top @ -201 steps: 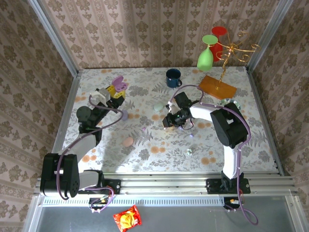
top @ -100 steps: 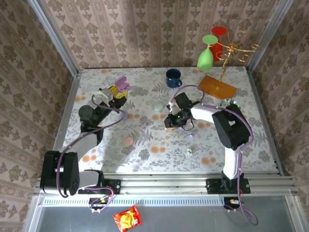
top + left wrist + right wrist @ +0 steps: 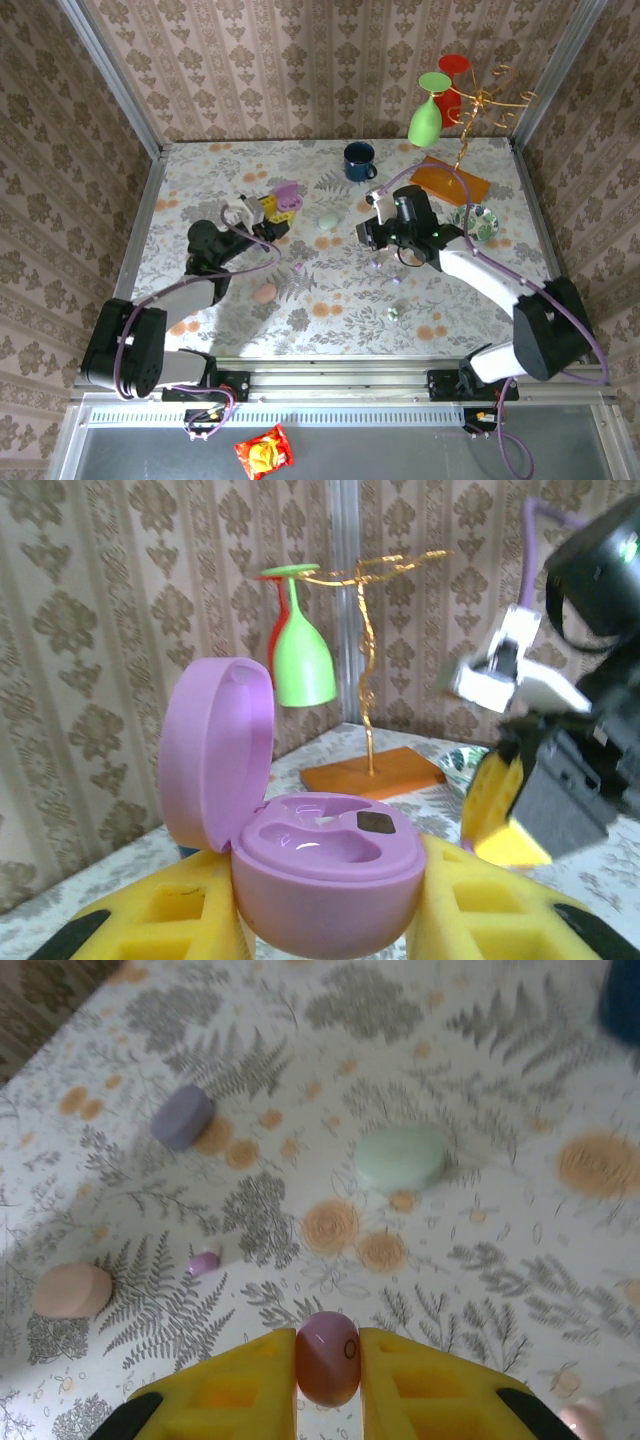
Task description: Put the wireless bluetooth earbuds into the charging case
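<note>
The purple charging case has its lid swung open and two bare wells showing. My left gripper is shut on its body, held left of the table's centre, with the case on top. My right gripper is shut on a pink-purple earbud above the floral table, right of centre. One of its yellow fingers faces the case. Another pink earbud lies on the table, and a greenish one lies nearer the front.
Egg-shaped pebbles lie about: green, pink, purple. A blue mug stands at the back. A gold stand on an orange base carries a green glass; a glass dish sits beside it.
My left arm carried the open case right, toward the centre. My right gripper closed on an earbud and drew up and slightly right, its elbow swinging out to the right.
</note>
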### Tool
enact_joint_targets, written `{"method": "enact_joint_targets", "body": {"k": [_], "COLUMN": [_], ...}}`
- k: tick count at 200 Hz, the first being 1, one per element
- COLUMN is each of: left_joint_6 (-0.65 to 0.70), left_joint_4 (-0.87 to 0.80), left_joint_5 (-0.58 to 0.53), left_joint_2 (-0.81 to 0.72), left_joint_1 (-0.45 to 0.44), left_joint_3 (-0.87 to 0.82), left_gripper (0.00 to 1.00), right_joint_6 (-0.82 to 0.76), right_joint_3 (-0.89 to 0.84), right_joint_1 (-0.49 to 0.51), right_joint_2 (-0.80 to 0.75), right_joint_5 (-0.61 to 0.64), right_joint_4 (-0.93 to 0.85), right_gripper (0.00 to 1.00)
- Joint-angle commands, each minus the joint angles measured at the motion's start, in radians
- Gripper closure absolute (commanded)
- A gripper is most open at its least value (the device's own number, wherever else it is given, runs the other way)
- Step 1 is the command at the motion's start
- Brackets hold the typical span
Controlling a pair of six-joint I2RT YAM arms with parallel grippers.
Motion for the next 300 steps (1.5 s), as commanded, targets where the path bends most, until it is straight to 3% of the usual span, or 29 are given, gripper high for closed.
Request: {"method": "enact_joint_targets", "body": {"k": [1, 40, 103, 142, 300], "left_joint_6": [0.015, 0.005, -0.059, -0.065, -0.111], "left_joint_4": [0.016, 0.026, 0.145, 0.150, 0.159], "left_joint_5": [0.034, 0.053, 0.097, 0.139, 0.151], "left_joint_2": [0.020, 0.094, 0.179, 0.185, 0.142], "left_joint_1": [-0.032, -0.107, -0.166, -0.170, -0.173], "left_joint_3": [-0.006, 0.002, 0.016, 0.019, 0.025], "left_gripper": [0.70, 0.70, 0.71, 0.73, 0.73], "right_joint_6": [-0.113, -0.198, -0.284, -0.308, -0.339], "right_joint_3": [0.003, 0.065, 0.129, 0.179, 0.186], "right_joint_1": [-0.001, 0.010, 0.105, 0.149, 0.149], "right_joint_2": [-0.097, -0.163, -0.143, -0.077, -0.008], "right_joint_5": [-0.034, -0.127, -0.120, -0.087, -0.074], "right_joint_4": [0.019, -0.078, -0.101, -0.085, -0.122], "right_gripper": [0.78, 0.78, 0.78, 0.78, 0.78]}}
